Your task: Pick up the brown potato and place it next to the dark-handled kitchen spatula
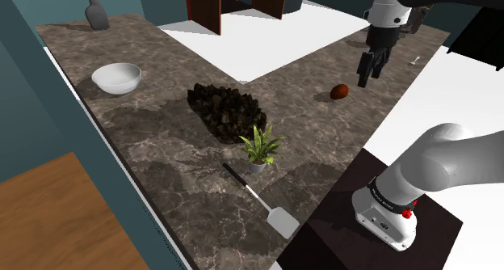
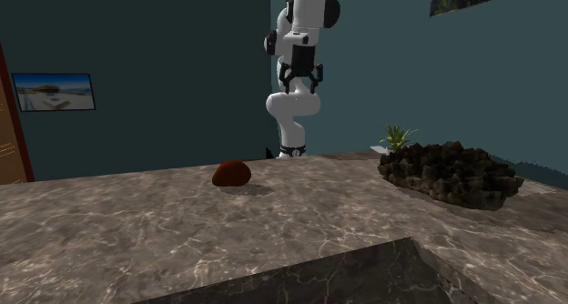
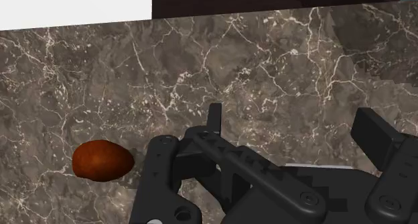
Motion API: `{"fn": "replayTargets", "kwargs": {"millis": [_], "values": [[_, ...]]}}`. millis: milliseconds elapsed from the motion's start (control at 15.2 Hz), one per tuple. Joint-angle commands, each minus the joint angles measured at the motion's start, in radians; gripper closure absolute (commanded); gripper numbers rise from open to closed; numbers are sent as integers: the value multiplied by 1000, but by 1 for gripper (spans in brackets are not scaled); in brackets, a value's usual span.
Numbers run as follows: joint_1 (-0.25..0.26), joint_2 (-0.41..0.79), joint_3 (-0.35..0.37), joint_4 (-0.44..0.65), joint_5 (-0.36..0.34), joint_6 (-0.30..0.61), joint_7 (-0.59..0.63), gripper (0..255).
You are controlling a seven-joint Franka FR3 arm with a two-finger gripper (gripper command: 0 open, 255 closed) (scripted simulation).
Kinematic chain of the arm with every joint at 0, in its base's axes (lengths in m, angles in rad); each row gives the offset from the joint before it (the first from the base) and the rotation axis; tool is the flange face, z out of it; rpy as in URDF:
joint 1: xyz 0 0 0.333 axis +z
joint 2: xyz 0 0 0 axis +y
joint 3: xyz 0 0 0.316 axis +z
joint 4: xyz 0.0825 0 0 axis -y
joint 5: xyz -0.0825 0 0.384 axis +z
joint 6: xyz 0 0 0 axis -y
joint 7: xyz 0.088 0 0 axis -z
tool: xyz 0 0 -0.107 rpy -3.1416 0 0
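The brown potato [image 1: 340, 91] lies on the dark marble countertop [image 1: 153, 139] near its far right part; it also shows as a reddish-brown lump [image 2: 232, 173] [image 3: 102, 160]. My gripper [image 1: 367, 70] hangs above the counter, a little to the shoulder view's right of the potato, and touches nothing. It is open, with empty space between the fingers [image 3: 295, 129]. In the second exterior view the gripper [image 2: 300, 77] hangs high behind the potato. The spatula [image 1: 260, 199], dark handle and pale blade, lies near the counter's front edge, far from the potato.
A small potted plant [image 1: 260, 151] stands just behind the spatula's handle. A dark lumpy heap [image 1: 226, 111] [image 2: 451, 173] lies mid-counter. A white bowl [image 1: 116, 77] and a grey bottle-like object [image 1: 95, 14] are at the far left. The counter wraps around a white floor area.
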Motion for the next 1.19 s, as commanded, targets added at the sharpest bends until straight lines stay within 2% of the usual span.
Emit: {"fn": "replayTargets", "kwargs": {"millis": [0, 594, 1122], "values": [[0, 0, 0, 0, 0, 0, 0, 0], [-143, 168, -67, -70, 62, 386, 273, 0], [-249, 333, -141, -102, 131, 724, 470, 0]]}}
